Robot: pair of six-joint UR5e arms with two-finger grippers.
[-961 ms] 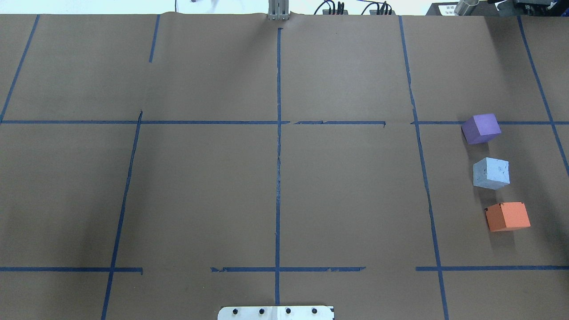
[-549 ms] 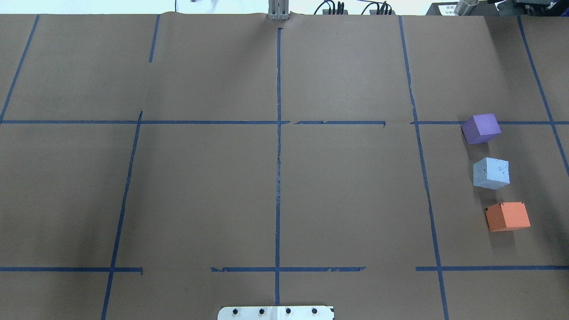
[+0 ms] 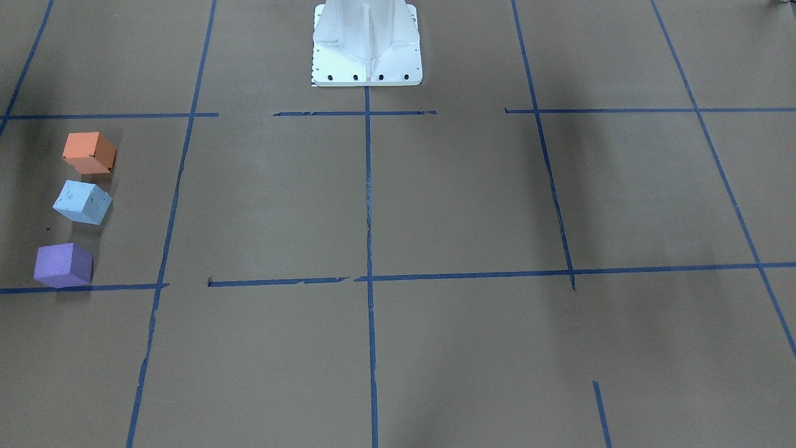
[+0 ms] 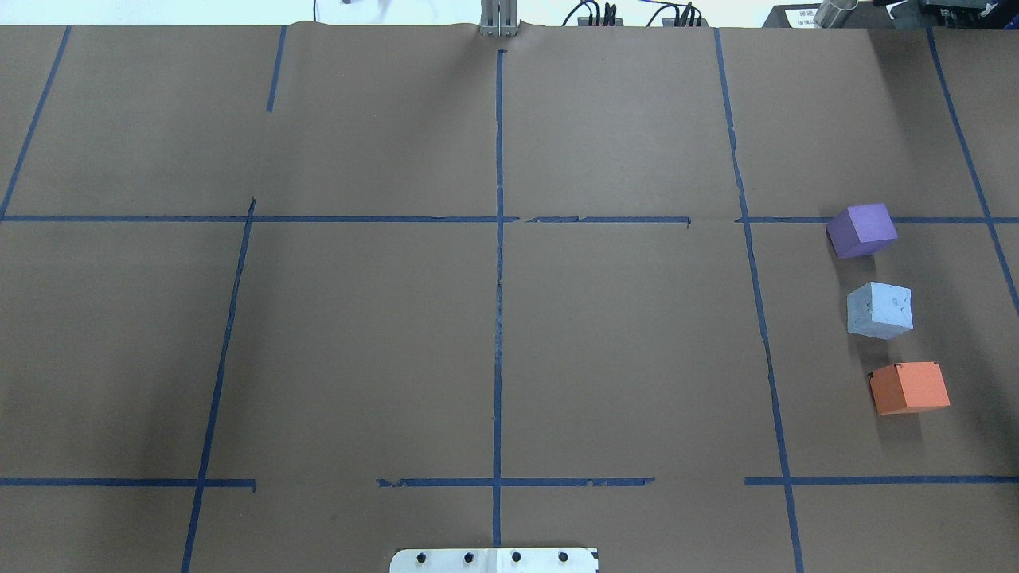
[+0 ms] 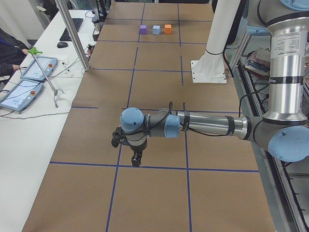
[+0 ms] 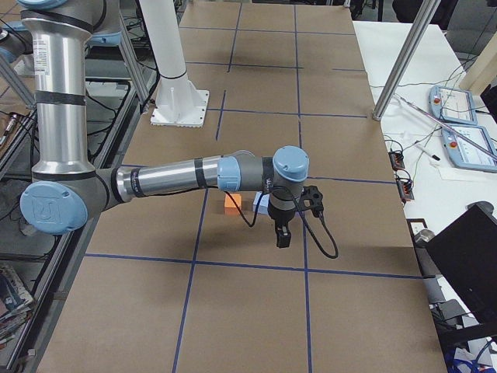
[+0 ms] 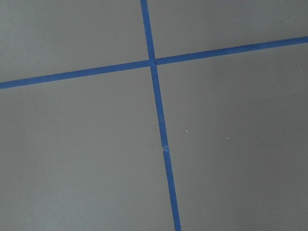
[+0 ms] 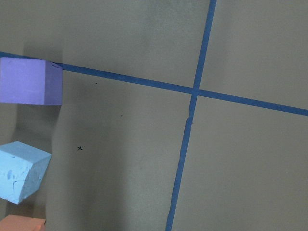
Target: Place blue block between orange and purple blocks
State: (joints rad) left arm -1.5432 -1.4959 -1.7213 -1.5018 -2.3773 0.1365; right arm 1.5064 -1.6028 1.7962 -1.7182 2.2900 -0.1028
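The light blue block (image 4: pixel 880 310) sits on the brown paper between the purple block (image 4: pixel 862 229) and the orange block (image 4: pixel 909 387), in a line at the table's right. The front view shows orange (image 3: pixel 89 152), blue (image 3: pixel 82 201) and purple (image 3: pixel 63 264) apart from one another. The right wrist view shows the purple block (image 8: pixel 30 81) and blue block (image 8: pixel 21 171) at its left edge. My right gripper (image 6: pixel 283 237) hangs near the blocks. My left gripper (image 5: pixel 136 159) hangs over bare paper. Both show only in side views, so I cannot tell if they are open or shut.
Blue tape lines (image 4: pixel 498 239) mark a grid on the brown paper. The white robot base (image 3: pixel 367 46) stands at the table's middle edge. A side table with tablets (image 5: pixel 29 77) and a metal post (image 5: pixel 72 34) lies beyond the far edge.
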